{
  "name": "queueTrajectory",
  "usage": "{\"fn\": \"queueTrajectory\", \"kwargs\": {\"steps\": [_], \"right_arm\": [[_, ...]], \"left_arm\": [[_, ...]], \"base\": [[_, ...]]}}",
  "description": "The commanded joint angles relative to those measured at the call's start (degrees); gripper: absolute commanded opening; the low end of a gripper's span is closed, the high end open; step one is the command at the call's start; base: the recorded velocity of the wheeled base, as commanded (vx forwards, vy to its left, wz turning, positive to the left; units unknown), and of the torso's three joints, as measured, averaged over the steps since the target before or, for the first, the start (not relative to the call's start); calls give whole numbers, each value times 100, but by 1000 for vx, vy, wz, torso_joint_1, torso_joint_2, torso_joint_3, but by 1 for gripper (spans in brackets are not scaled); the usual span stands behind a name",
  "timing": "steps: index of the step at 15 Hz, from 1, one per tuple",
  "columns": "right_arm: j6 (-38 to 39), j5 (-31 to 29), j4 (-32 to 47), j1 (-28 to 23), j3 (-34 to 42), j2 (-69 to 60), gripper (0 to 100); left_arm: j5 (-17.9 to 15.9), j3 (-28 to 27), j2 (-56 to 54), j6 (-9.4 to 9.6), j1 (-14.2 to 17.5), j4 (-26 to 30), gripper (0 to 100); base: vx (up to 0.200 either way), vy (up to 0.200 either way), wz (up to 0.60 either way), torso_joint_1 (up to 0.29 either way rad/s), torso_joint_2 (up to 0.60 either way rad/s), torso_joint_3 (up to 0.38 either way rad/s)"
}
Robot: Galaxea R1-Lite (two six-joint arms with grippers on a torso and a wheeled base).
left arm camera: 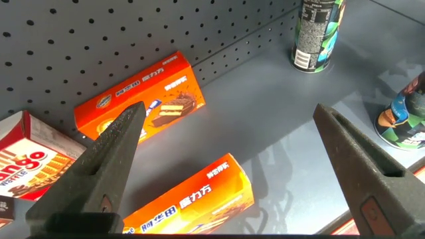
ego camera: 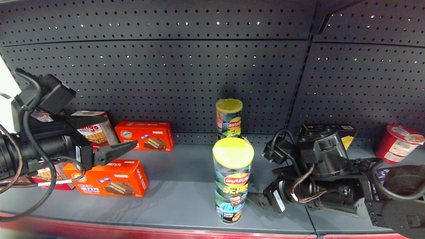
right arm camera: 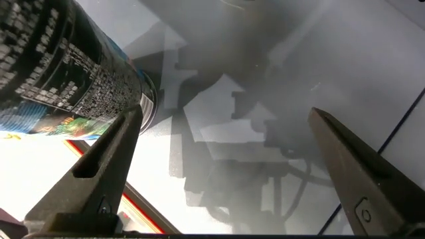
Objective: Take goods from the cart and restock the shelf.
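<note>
The pegboard wall rises behind the front chip can, and the grey shelf carries that can upright near its front edge. The right gripper lies low on the can's right by its base, spread wide and holding nothing; the can stands just outside one finger, not between the two. The left gripper hangs well to the can's left, also spread and holding nothing. Below it, left of the can, lies a front orange box. A rear orange box sits further back on that side by the wall, with a wafer box beyond it. The rear chip can stands directly behind the front one. A red noodle cup stands far to the can's right.
</note>
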Motion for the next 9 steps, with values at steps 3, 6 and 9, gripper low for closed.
{"fn": "queueTrajectory", "kwargs": {"steps": [3,6,9], "right_arm": [[262,-145,7,-59,-66,-721,100],[271,-347,42,-279,-66,-1468,100],[280,-778,174,-490,31,-2426,100]], "left_arm": [[-80,1,-136,-10,-8,-247,100],[-27,142,-514,-27,10,-660,100],[131,564,-1402,-405,440,-669,100]], "base": [[0,0,0,0,0,0],[0,0,0,0,0,0],[0,0,0,0,0,0]]}}
